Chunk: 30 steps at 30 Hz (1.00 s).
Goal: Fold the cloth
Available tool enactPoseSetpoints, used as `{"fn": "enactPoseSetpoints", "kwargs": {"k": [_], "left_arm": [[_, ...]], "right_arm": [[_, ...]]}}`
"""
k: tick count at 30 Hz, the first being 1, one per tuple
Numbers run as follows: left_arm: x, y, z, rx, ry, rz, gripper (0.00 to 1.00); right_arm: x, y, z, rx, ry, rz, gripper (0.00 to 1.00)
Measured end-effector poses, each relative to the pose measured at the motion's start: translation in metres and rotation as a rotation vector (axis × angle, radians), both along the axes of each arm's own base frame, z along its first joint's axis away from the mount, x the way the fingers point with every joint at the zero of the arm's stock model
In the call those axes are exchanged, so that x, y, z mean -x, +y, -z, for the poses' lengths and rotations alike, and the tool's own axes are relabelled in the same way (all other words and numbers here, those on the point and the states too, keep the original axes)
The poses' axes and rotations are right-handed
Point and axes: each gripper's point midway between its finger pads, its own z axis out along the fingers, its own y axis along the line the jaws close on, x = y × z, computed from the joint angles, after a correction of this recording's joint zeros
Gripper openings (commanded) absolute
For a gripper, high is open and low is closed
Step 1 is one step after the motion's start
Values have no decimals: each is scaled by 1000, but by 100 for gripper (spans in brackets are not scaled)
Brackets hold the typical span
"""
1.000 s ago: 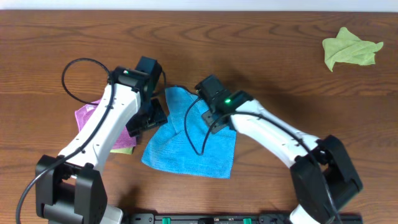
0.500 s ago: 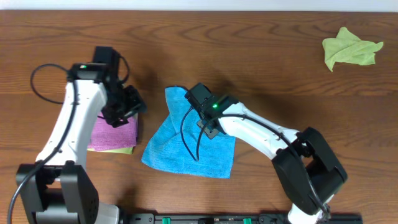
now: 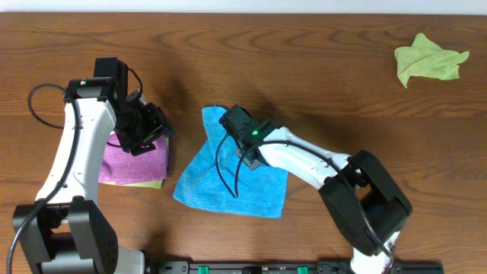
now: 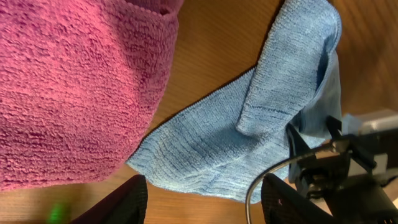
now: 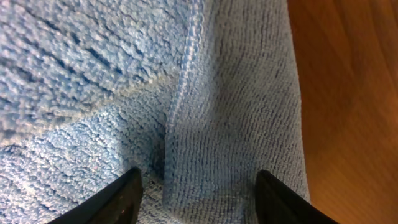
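Observation:
The sky-blue cloth (image 3: 228,179) lies in the middle of the table, its top left corner doubled over into a raised fold (image 4: 280,93). My right gripper (image 3: 249,154) hangs low over the cloth's upper part. It is open, and its fingers (image 5: 124,196) straddle a ridged fold of the cloth (image 5: 211,124). My left gripper (image 3: 148,131) hovers left of the cloth, at the right edge of the purple cloth. In the left wrist view it (image 4: 202,202) is open above the table, with nothing between its fingers.
A purple cloth (image 3: 137,161) lies left of the blue one, on top of a yellow-green one (image 3: 151,183). Another yellow-green cloth (image 3: 430,61) sits crumpled at the far right. The right arm's cable (image 3: 224,171) loops over the blue cloth.
My left arm has swung left, away from the blue cloth's edge to the purple cloth. My right gripper has shifted left along the cloth's upper part, and its jaws have narrowed a little.

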Motion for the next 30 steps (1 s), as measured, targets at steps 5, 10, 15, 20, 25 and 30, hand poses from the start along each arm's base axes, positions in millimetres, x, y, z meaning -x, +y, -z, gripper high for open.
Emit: {"fn": "enactPoseSetpoints", "kwargs": {"k": [5,10,15,20,25,30], "left_arm": [[3,-1,0,6,9,4,60],[3,-1,0,8,9,4,61],[2,-1,0,8,9,4,61],[3,-1,0,9,9,5,61],[3,-1,0,8,6,12,61],[3,-1,0,8,2,21,61]], "right_arm": [[-5,4,1,-13,-16,-1,41],[-8,0,2,12,-35,5,15],[-9,-16,3,98,-51,18,1],[-11,-30,-2,170,-81,46,1],[-27,-28,-19,181,-147,77,1],[-36,-29,-30,198,-197,98,1]]}}
